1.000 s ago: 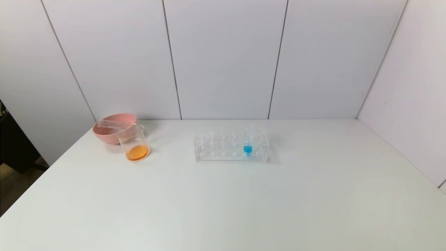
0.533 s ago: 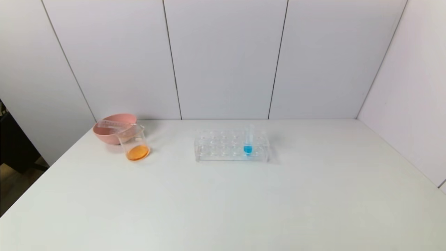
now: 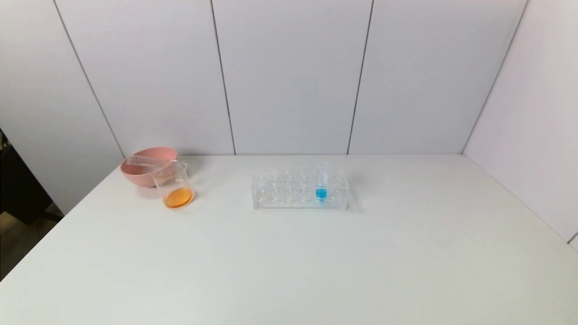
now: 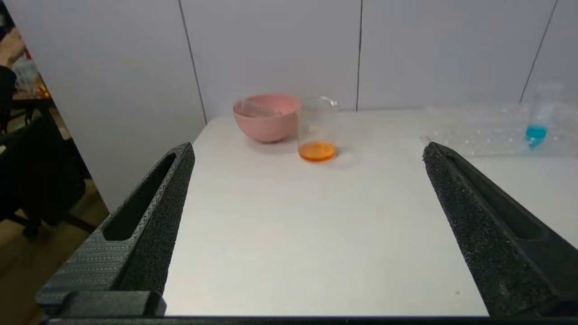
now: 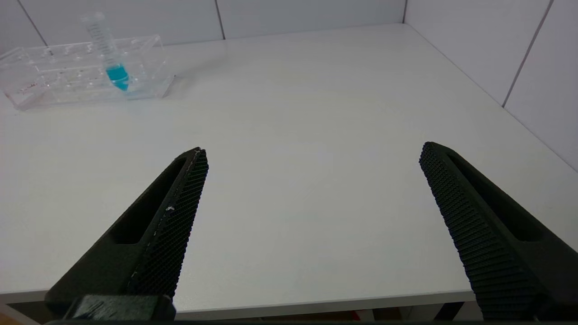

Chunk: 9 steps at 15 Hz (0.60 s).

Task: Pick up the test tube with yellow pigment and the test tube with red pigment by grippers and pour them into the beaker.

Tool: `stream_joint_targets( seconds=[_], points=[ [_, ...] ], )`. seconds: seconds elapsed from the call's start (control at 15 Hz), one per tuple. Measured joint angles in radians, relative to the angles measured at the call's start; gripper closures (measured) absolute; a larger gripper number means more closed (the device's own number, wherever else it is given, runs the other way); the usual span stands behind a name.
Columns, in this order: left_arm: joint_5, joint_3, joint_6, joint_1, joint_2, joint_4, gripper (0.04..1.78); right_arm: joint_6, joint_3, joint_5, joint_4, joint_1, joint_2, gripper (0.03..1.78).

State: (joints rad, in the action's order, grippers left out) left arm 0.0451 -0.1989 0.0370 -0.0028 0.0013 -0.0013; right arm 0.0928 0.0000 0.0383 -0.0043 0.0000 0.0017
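Note:
The beaker [image 3: 175,184] stands at the table's far left and holds a shallow layer of orange liquid; it also shows in the left wrist view [image 4: 317,128]. No tube with yellow or red liquid is in view. A clear, empty-looking tube [image 3: 145,160] lies across the pink bowl [image 3: 135,174] just behind the beaker. My left gripper [image 4: 308,147] is open and empty, well above the table's near edge, well short of the beaker. My right gripper [image 5: 314,149] is open and empty at the near edge on the right. Neither gripper shows in the head view.
A clear many-holed rack [image 3: 300,189] stands at the far middle with one tube of blue liquid [image 3: 321,185] upright in it; rack [image 5: 54,79] and blue tube [image 5: 113,58] also show in the right wrist view. Walls close the back and right side.

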Motion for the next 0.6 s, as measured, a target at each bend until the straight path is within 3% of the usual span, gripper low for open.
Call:
stream_joint_targets(
  seconds=[0.2, 0.6],
  points=[
    [-0.019, 0.167, -0.041, 0.000, -0.002, -0.021, 0.06, 0.000, 0.000, 0.000, 0.000, 0.000, 0.000, 0.10],
    [-0.019, 0.198, -0.107, 0.000, -0.002, -0.010, 0.06, 0.000, 0.000, 0.000, 0.000, 0.000, 0.000, 0.10]
  ],
)
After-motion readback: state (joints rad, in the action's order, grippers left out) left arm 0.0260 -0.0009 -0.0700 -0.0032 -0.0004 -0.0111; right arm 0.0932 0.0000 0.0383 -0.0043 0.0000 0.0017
